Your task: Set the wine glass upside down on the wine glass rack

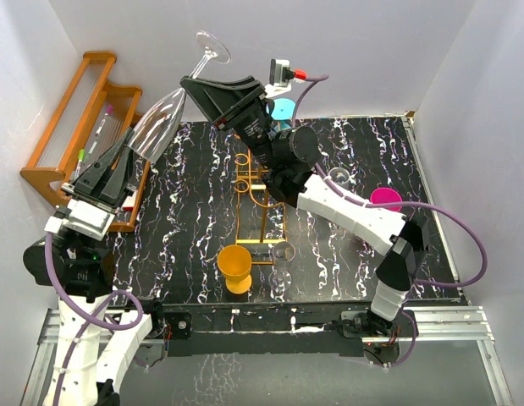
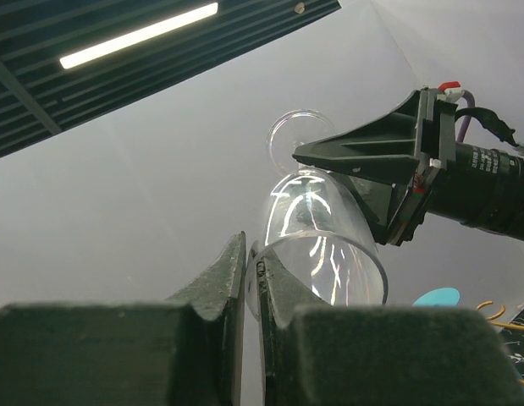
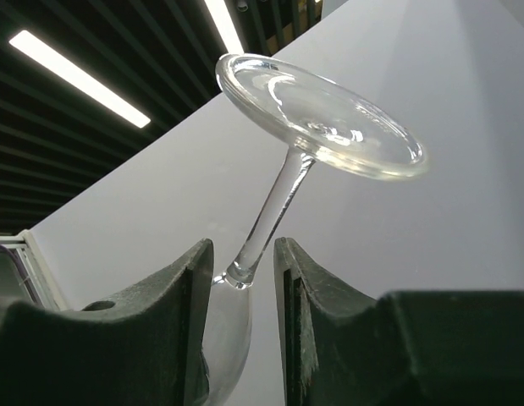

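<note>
Clear stemmed wine glass: left gripper pinches its rim; close your right gripper's parted jaws (handover) on the stem.

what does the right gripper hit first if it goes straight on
Probably the stem of the wine glass, which stands between the fingers of the right gripper; depth is unclear.

A robotics lab cell: plain white panel walls box in a black marble-patterned tabletop on silver aluminium rails, under a long ceiling strip light.
</note>
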Controlling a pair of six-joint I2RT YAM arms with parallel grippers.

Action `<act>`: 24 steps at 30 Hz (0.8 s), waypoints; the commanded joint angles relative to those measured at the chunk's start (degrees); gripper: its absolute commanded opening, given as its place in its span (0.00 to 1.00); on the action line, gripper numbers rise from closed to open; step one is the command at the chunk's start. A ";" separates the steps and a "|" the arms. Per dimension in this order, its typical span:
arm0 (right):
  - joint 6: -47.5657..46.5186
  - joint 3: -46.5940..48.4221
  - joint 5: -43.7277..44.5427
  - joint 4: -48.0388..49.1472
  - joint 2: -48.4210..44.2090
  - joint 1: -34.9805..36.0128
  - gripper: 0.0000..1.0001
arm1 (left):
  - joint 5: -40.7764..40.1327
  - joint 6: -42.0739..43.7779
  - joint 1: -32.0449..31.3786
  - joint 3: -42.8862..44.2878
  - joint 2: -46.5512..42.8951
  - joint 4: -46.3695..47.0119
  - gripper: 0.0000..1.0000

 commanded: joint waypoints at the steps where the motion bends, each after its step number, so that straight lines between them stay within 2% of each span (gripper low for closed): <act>1: 1.79 3.23 -0.36 3.64 0.21 0.37 0.35 | -0.55 0.15 0.12 0.21 -1.09 2.38 0.00; 9: 3.34 5.17 -1.26 3.79 3.46 0.32 0.08 | -0.05 -0.06 0.11 -0.72 -1.85 2.20 0.00; 21: 2.22 5.49 0.45 4.08 2.87 0.21 0.17 | 0.98 0.54 0.11 -1.39 -2.42 1.67 0.00; 24: 2.89 5.21 -0.01 5.00 2.99 0.22 0.23 | 0.82 0.50 0.11 -1.24 -2.39 1.63 0.00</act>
